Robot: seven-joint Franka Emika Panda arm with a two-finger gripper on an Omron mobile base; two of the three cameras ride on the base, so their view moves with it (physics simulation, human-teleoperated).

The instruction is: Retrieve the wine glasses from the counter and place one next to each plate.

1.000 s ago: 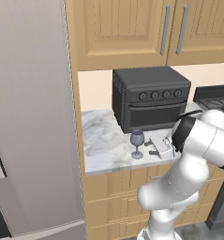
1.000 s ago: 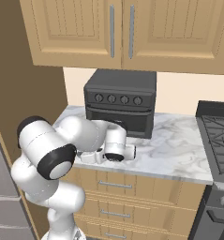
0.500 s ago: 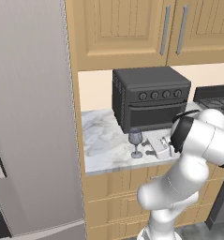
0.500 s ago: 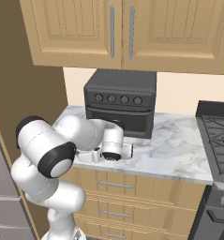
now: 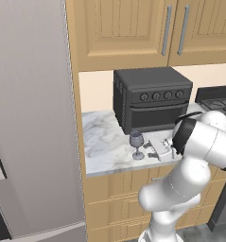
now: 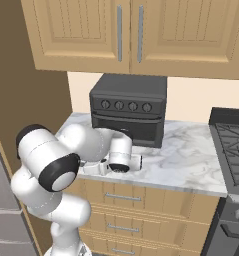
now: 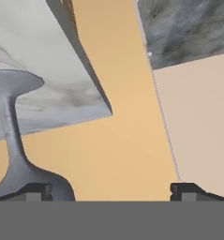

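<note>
The wine glass (image 5: pixel 136 144) stood upright on the marble bench (image 5: pixel 104 146), in front of the dark toaster oven (image 5: pixel 151 98) and near the bench's front edge. The end effector (image 5: pixel 158 149) lay level just beside the glass — fingers spread wide, gripping nothing. In the hand view the bowl sat close against one fingertip (image 7: pixel 36 191), not between the jaws.

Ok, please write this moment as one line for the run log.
stage: reaching for glass | gripper: open, beside wine glass, not gripping | wine glass: upright on counter in front of toaster oven | plates: unseen
</note>
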